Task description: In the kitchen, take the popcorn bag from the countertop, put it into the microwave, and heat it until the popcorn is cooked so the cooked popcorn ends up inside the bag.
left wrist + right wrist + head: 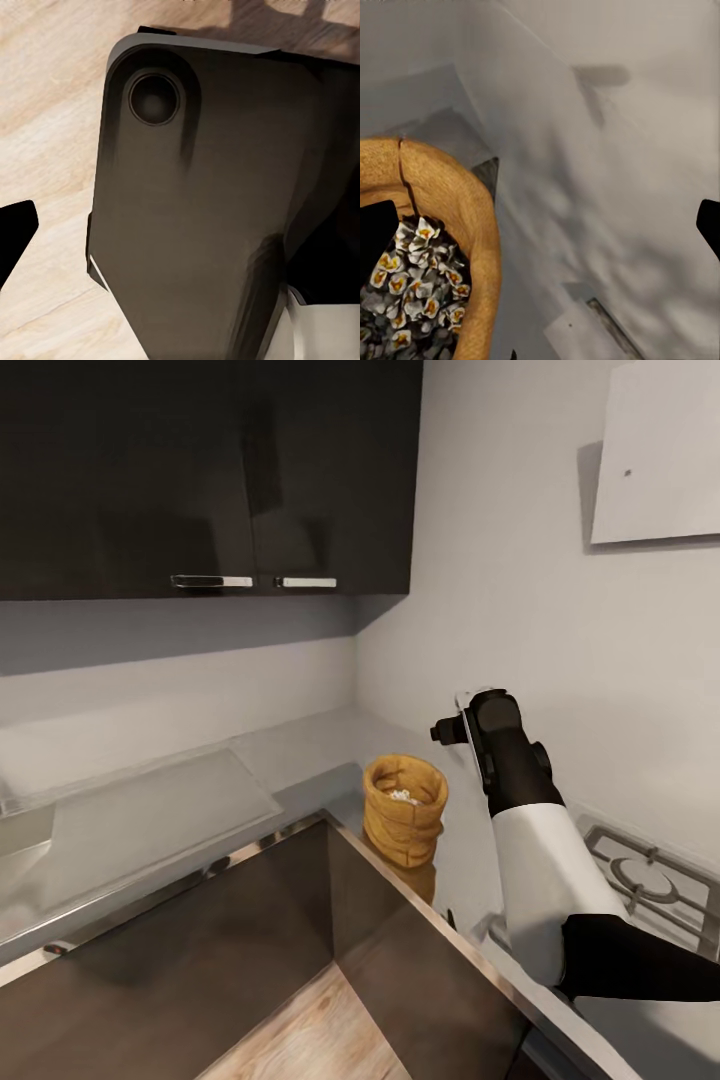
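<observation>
Head view: from left to right, the popcorn bag (404, 810) stands upright on the grey countertop (300, 755) at its inner corner, mouth up, long axis vertical, popcorn (404, 796) heaped inside. Beside it I hold the right gripper (547, 225), fingers spread wide and empty in the right wrist view. I judge the sack light, soft and crushable, best pinched at its rolled rim. Whether the left gripper is spread, I cannot tell.
</observation>
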